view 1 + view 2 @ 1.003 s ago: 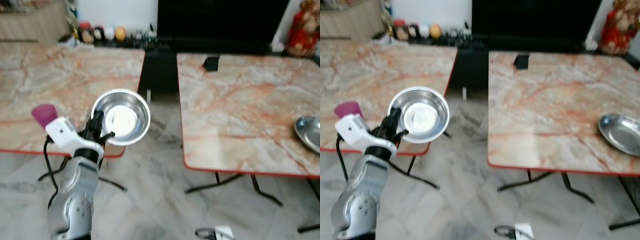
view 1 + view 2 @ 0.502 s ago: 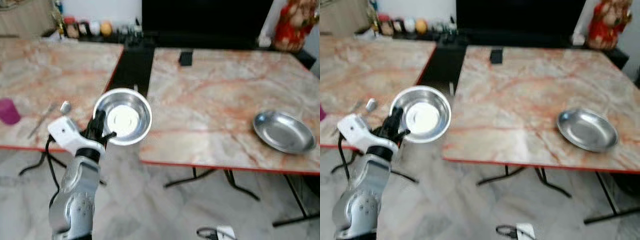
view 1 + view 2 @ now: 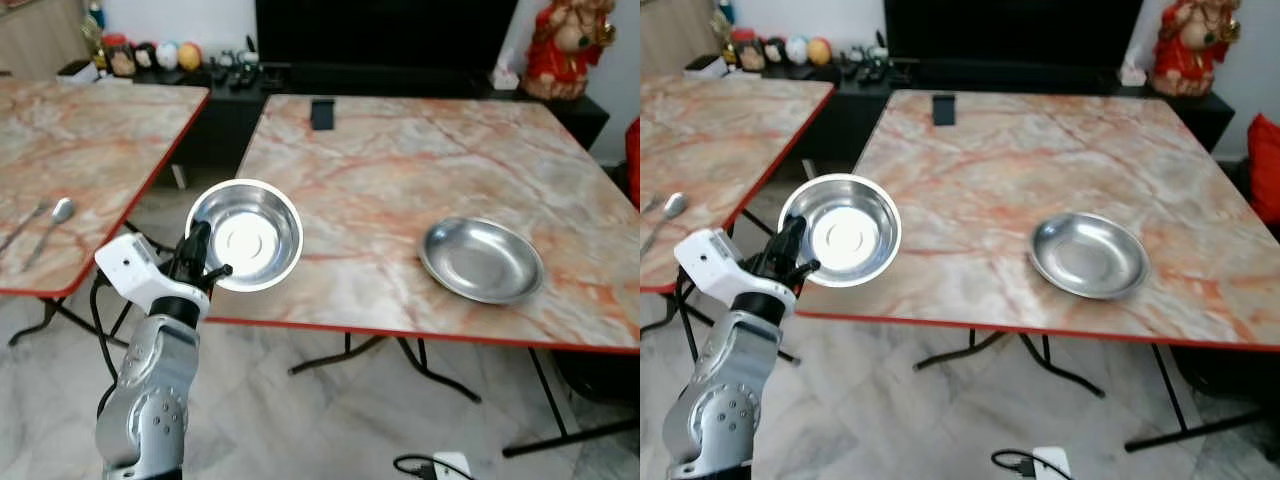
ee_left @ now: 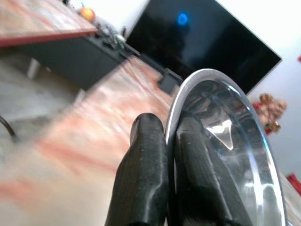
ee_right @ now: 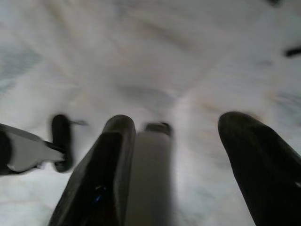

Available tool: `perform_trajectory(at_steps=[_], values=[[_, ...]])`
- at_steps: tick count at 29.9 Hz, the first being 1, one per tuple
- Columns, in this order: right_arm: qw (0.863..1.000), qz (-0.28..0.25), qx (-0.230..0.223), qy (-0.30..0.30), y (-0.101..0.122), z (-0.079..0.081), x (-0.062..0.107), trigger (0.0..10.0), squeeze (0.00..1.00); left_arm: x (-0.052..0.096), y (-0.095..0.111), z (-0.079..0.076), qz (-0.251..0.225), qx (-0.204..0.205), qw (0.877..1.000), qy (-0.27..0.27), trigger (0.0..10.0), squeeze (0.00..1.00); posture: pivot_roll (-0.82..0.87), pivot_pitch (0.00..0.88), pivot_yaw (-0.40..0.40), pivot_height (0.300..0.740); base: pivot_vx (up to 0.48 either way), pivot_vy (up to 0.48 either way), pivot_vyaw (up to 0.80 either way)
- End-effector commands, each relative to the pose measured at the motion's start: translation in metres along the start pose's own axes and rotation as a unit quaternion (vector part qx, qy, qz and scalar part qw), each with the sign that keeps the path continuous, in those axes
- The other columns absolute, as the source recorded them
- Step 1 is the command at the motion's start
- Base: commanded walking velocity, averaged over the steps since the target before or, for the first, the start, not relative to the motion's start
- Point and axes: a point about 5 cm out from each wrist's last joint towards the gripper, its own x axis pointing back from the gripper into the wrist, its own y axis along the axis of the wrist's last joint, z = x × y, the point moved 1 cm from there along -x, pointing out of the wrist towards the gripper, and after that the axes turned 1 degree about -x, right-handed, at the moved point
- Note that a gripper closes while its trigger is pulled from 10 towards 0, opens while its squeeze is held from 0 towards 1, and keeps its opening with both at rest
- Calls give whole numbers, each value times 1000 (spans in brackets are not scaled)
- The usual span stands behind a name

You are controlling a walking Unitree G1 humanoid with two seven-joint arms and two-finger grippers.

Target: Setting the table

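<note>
My left gripper [image 3: 200, 262] is shut on the rim of a shiny steel bowl [image 3: 247, 234], holding it up tilted toward me at the near left corner of the marble table [image 3: 380, 170]. The left wrist view shows both black fingers [image 4: 146, 179] pinching the bowl's rim [image 4: 221, 113]. A steel plate [image 3: 481, 260] lies on the table toward its near right side. My right gripper [image 5: 171, 155] hangs open above the pale floor.
A second marble table [image 3: 80, 150] stands at the left with a spoon [image 3: 52, 222] near its front edge. A small black object [image 3: 322, 113] sits at the far side of the main table. A red figurine [image 3: 563, 45] and a dark TV unit [image 3: 380, 40] line the back wall.
The camera has swung to the right: the right-hand table and steel plate now sit near the middle, and the left table slid out to the left. The bowl stays gripped.
</note>
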Motion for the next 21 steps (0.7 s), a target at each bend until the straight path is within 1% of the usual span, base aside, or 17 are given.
perform_trajectory(at_steps=[1,8,15,17,18,19,20,21], values=[[1000,-1,7,-3,1,-3,0,10000,0,1,3,-7,-3,-1,1000,-18,10000,0,8,0,4,740,0,-420,0],[1000,0,8,-2,-1,-2,1,10000,0,2,2,-6,2,-7,1000,-23,10000,0,8,0,7,740,0,-418,0],[1000,0,8,-2,-1,-3,1,10000,0,2,2,-7,10,-33,999,-34,10000,0,5,0,10,740,0,-406,0],[1000,-1,7,-2,-1,-3,1,10000,0,0,0,-4,29,-93,994,-46,10000,0,6,0,8,740,0,-171,0],[1000,-1,6,-3,-1,-3,1,10000,0,0,-1,-3,37,-116,991,-50,10000,0,7,0,7,740,0,0,0],[1000,-1,6,-3,-1,-3,1,10000,0,0,-1,-3,37,-116,991,-50,10000,0,7,0,7,740,0,0,0],[1000,-2,6,-3,0,-3,1,10000,0,0,-2,4,54,-147,986,-54,10000,0,6,0,7,740,0,0,0],[1000,-2,6,-3,0,-3,1,10000,0,0,0,8,57,-157,984,-55,10000,0,6,0,7,740,0,0,0]])
